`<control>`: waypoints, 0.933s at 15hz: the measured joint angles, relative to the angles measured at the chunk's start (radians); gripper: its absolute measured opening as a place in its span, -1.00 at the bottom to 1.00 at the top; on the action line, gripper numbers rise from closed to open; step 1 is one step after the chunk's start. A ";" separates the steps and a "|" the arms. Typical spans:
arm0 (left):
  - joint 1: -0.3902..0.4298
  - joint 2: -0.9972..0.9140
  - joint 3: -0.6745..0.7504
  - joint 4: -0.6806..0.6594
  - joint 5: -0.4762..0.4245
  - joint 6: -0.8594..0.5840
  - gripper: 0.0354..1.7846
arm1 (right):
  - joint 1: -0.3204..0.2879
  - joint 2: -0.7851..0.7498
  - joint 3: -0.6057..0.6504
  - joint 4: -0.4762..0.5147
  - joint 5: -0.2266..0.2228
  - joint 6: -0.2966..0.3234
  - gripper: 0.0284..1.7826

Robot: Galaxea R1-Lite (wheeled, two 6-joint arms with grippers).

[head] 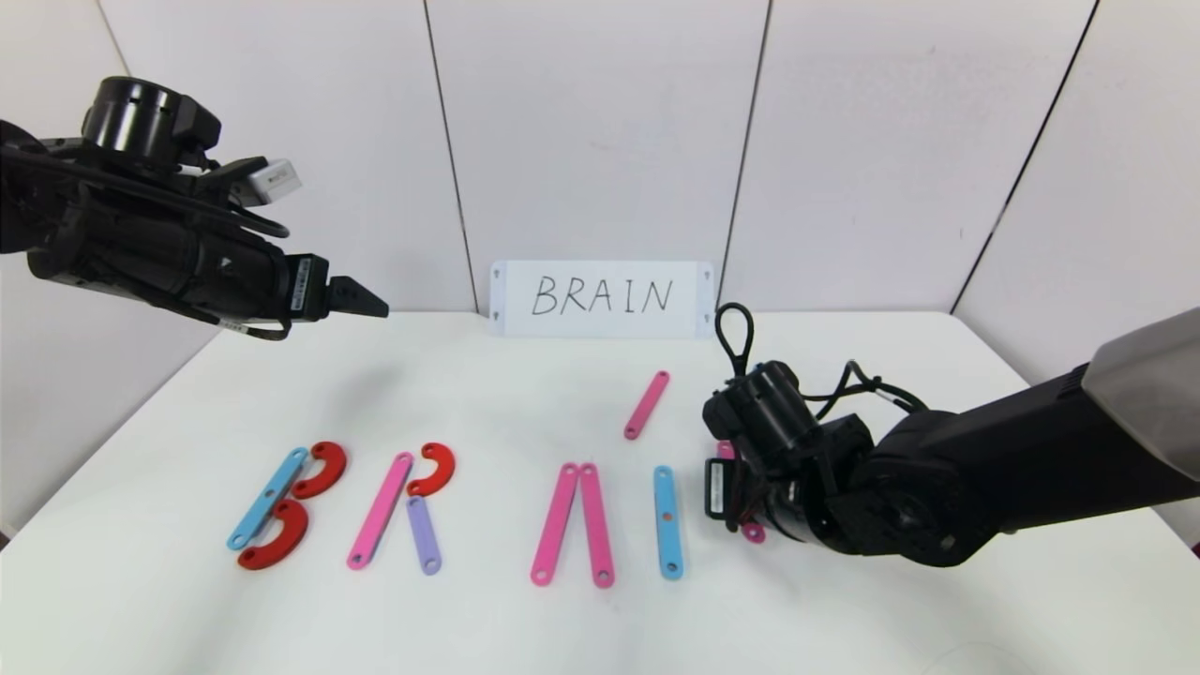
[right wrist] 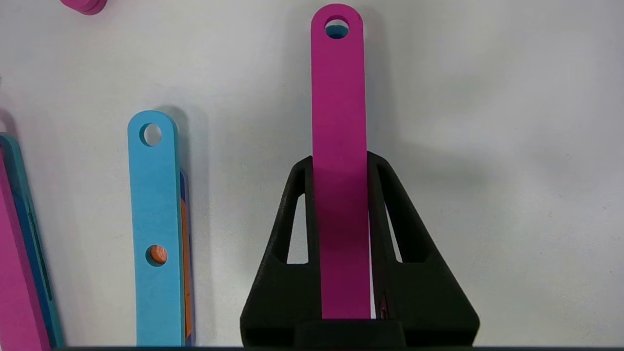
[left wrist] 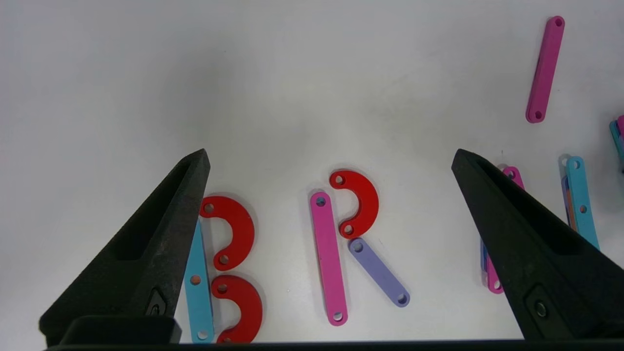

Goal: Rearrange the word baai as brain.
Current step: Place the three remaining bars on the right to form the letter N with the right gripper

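The pink strip [right wrist: 340, 146] clamped in the right gripper [right wrist: 340, 163] is seen to be smooth, matt plastic, as is the light-blue strip [right wrist: 155, 229] beside it. The red curves [left wrist: 233, 231] and the purple strip [left wrist: 380, 272] are finished in the same dull, even plastic. The left gripper's fingers [left wrist: 146, 253] are formed of black plastic with a finely grained, rough surface, and the white table [head: 844, 609] is shown as smooth and faintly sheened.

The right arm is reaching in low over the table from the right side, its right gripper [right wrist: 340, 161] pinching a pink strip [right wrist: 338, 122] between closed fingers. The left arm is hanging raised at the far left, its left gripper [left wrist: 330, 161] spreading its fingers wide
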 joint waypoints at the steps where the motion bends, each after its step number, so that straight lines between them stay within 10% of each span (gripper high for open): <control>1: 0.000 0.000 0.000 0.000 0.000 0.000 0.95 | 0.000 0.002 0.001 0.001 0.000 0.000 -0.69; 7: 0.000 0.000 0.000 0.000 0.000 0.000 0.95 | 0.009 0.000 0.016 0.005 0.000 -0.001 -0.51; 14: 0.000 0.000 0.000 0.000 0.000 0.000 0.95 | 0.003 -0.022 0.017 0.007 -0.004 -0.014 0.65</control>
